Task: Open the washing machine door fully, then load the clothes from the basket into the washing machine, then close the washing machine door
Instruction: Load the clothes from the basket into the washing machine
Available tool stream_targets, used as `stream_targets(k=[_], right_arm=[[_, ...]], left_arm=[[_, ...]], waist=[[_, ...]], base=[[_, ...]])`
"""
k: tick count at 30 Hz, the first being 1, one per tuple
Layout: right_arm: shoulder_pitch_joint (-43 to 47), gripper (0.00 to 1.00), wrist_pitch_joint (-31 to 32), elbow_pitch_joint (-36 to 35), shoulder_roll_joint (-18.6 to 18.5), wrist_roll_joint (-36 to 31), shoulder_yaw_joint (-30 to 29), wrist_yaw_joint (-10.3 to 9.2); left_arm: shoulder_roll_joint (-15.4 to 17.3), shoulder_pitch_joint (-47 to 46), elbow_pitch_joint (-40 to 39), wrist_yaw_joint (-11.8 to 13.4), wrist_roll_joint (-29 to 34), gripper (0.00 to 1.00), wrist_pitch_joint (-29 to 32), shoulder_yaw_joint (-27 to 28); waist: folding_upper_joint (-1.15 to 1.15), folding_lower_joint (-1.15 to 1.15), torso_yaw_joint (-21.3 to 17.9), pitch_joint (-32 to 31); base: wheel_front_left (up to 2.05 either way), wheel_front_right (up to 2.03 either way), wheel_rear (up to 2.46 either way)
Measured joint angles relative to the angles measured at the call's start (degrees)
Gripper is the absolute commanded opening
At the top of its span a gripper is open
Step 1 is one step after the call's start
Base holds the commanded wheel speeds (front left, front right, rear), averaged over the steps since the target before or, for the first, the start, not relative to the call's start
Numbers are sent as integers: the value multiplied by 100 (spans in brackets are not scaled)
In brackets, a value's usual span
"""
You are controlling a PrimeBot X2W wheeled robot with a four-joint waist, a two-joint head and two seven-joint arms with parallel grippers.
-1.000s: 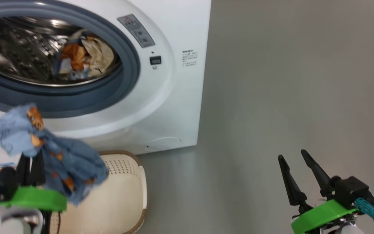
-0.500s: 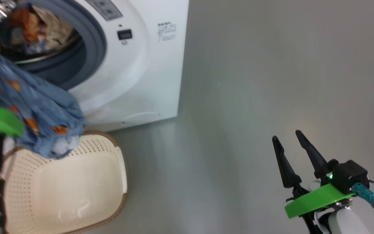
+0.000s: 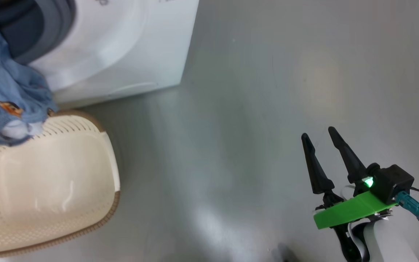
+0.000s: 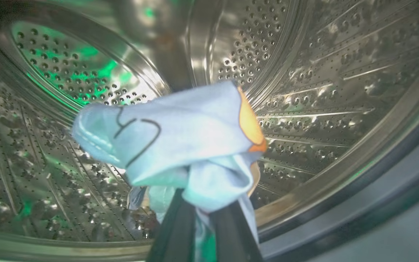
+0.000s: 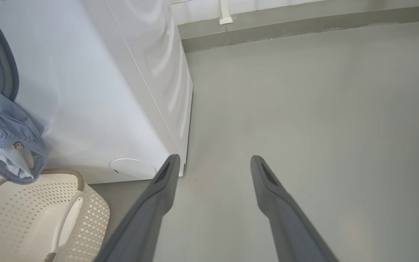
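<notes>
Cloth is the thing to watch: a soft light-blue piece with an orange patch at its 3 o'clock edge and thin black drawn lines across the front. The left claw is pinched tight on it, and a crumpled bunch stands up past the two dark fingers. That bunch is inside the washer's drum, with shiny perforated steel all round it and green light glinting off the wall at 10 o'clock.

From the head view, the rest of the cloth hangs at 10 o'clock, trailing out over the grey ring of the washer. Its lower hem, showing an orange print and a paler lining, reaches the far rim of the basket. The basket is cream, with perforated sides and a brown rim. It sits on the floor at 8 o'clock, right against the washer's front.

The right claw is at 4 o'clock, well away from the washer, its fingers spread wide with nothing between them, over bare grey floor.
</notes>
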Motion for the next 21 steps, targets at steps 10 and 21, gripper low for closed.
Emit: stream_targets(k=[10,21], right_arm=[[-100,100,0,-57,115,5,36,0],[-315,100,0,-84,146,24,121,0]], left_arm=[[-8,-988,675,-1,-467,0,372,-567],[163,-1814,847,36,-482,0,-555,-1023]], waist=[[0,0,-8,840],[0,0,116,1402]], base=[[0,0,0],[0,0,0]])
